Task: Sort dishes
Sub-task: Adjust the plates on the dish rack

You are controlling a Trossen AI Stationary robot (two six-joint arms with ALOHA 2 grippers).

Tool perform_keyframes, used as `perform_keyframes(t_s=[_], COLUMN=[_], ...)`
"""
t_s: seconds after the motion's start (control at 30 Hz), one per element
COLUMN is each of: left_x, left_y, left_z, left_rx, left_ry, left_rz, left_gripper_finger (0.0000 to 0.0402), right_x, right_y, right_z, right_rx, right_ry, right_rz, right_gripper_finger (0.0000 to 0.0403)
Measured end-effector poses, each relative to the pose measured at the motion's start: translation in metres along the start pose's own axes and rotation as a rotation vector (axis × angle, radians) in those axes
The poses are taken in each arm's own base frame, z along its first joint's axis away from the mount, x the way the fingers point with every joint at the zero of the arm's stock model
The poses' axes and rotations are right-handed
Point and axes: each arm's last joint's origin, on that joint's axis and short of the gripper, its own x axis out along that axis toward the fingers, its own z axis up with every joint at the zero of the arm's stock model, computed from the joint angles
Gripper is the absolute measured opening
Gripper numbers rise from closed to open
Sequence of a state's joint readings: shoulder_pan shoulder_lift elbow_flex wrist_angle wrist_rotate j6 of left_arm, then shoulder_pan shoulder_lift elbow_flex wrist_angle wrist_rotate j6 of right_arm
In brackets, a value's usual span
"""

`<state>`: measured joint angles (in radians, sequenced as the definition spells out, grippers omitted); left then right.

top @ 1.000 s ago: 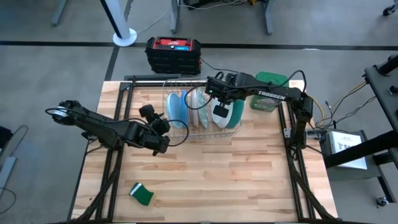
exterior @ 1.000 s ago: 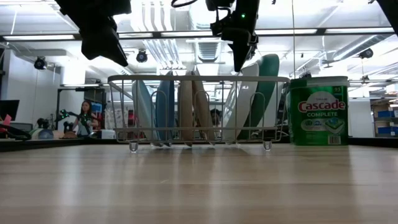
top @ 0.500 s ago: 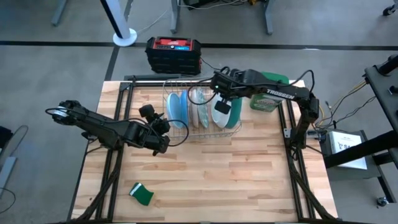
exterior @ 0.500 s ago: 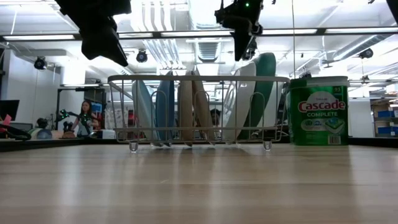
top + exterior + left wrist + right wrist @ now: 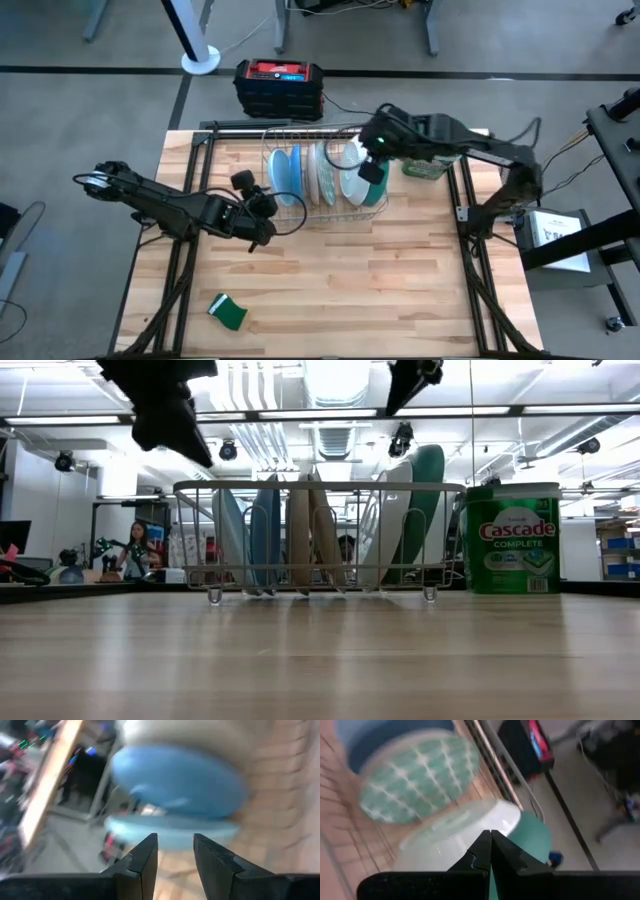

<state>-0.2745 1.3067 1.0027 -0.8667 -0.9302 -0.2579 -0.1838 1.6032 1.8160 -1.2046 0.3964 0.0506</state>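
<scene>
From above I see the desk (image 5: 400,270), then the wire rack (image 5: 300,205) at its far middle holding the plates (image 5: 322,172) upright. My low view shows the teal dish (image 5: 428,490) leaning right. Right tool (image 5: 372,166) is pinched closed, empty, above it. Left tool (image 5: 262,198), narrowly parted, sits left of the rack.

- Light blue plates (image 5: 283,172) in a silver wire rack (image 5: 300,215).
- White plate beside a teal-green dish.
- Green sponge (image 5: 228,312), lower left.
</scene>
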Motion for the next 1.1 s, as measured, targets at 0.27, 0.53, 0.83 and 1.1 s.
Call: perform_keyframes(t_s=[0.27,0.53,0.83,1.1], left_x=[-0.008,-0.020,-0.015,0.003], left_y=[-0.012,-0.015,-0.026,-0.016], left_z=[0.041,0.079,0.069,0.058], left_rx=[0.124,0.197,0.186,0.060], left_ry=[-0.336,-0.813,-0.628,-0.389], left_rz=[-0.321,-0.483,-0.328,-0.063], left_gripper_finger=[0.0116,0.0116,0.0116,0.0116], right_x=[-0.005,0.010,0.026,0.007], right_y=[0.027,0.075,0.084,0.061], right_z=[-0.057,-0.084,-0.112,-0.127], right_rx=[-0.042,-0.204,-0.182,-0.013], right_ry=[-0.227,-0.614,-0.555,-0.523], right_rz=[0.094,0.372,0.265,0.115], right_gripper_finger=[0.0000,0.0000,0.0000,0.0000])
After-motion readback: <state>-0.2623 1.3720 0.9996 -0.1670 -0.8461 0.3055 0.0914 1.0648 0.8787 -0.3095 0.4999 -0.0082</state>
